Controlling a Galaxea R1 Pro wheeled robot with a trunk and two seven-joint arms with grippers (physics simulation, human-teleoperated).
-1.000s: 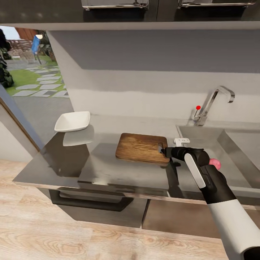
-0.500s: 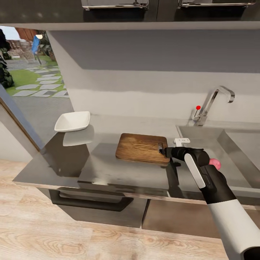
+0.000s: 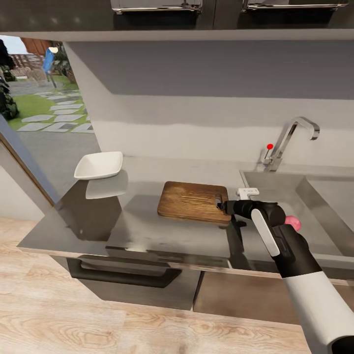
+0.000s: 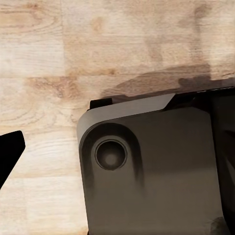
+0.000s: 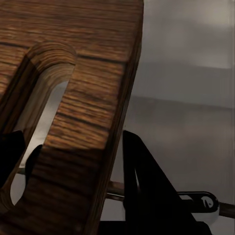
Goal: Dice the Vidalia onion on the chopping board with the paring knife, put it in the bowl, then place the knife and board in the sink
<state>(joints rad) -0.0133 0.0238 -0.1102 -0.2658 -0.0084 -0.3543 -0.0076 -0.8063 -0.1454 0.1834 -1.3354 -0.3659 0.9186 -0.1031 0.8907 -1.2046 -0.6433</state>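
Right gripper is open around the handle-slot end of the dark brown wooden chopping board (one finger outside its edge) on the grey metal countertop, at 9 o'clock from the steel sink. Left gripper's state cannot be told.

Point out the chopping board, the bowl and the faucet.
chopping board (image 3: 189,200): head view, middle of its top face.
bowl (image 3: 100,165): head view, inside of the white dish.
faucet (image 3: 290,133): head view, on the angled chrome neck.
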